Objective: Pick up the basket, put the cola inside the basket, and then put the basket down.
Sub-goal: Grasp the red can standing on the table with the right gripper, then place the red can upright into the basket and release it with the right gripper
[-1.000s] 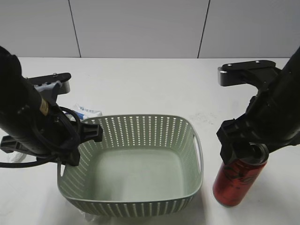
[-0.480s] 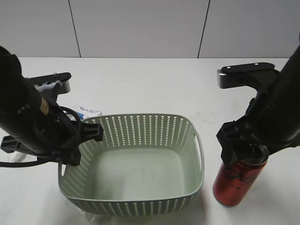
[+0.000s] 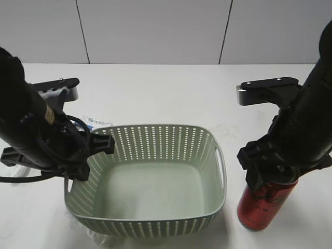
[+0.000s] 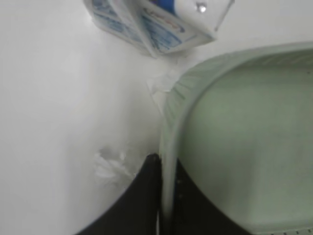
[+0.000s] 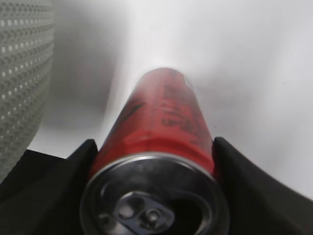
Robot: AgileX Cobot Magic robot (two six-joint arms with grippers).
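Note:
The pale green basket (image 3: 155,227) sits mid-table with its floor bare. My left gripper (image 3: 85,158) is shut on its left wall; in the left wrist view (image 4: 166,164) one dark finger is outside and one inside the rim (image 4: 195,73). The red cola can (image 3: 262,205) stands upright just right of the basket, outside it. My right gripper (image 3: 270,174) comes from above and is shut around the can's upper part. In the right wrist view the can (image 5: 161,117) fills the gap between both fingers (image 5: 154,147), silver top toward the camera.
A blue-and-white carton (image 3: 96,123) lies behind the basket's left corner and also shows in the left wrist view (image 4: 151,24). Crumpled white wrap (image 4: 110,164) lies beside the basket's left wall. The basket's perforated wall (image 5: 24,73) is left of the can.
The basket has shifted slightly upward in the left gripper. The right gripper has sunk lower over the can's top.

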